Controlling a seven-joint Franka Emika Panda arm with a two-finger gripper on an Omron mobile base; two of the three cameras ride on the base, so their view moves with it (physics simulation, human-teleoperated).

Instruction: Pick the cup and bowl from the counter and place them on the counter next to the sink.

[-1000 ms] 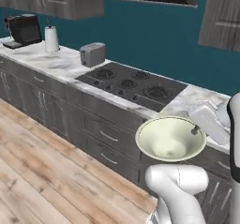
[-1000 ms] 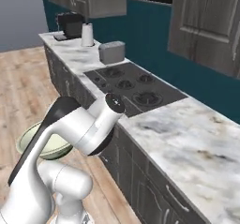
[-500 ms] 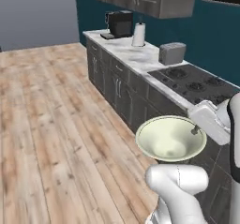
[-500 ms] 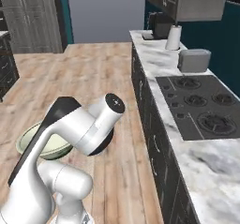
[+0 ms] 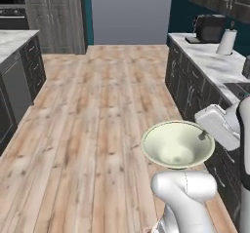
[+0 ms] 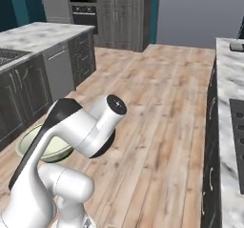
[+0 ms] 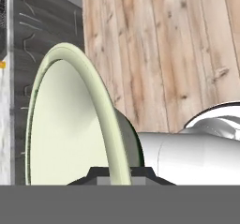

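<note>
In the left base view, the bowl (image 5: 177,145) is held up in the air above the wooden floor (image 5: 97,129), upright with its pale inside facing up. It sits just over the robot's white body, beside the dark cabinets (image 5: 188,88) on the right. The claw (image 5: 202,136) meets the bowl at its right rim, closed on that rim. The marble tabletop (image 5: 211,64) runs along the right side, carrying a black coffee machine (image 5: 210,28) and a white paper towel roll (image 5: 226,42) at its far end. A second tabletop (image 5: 13,39) shows at the far left.

In the right base view, the bowl (image 6: 42,144) peeks out low on the left, partly hidden behind the white arm, above the floor (image 6: 157,108). A tabletop (image 6: 224,79) lies along the right edge, and a kitchen island (image 6: 43,34) stands on the left.

In the hand view, the bowl (image 7: 70,120) is seen edge-on, its rim passing between the dark fingertips (image 7: 140,174) at the bottom, which pinch it. Floor planks (image 7: 159,45) lie beyond.
</note>
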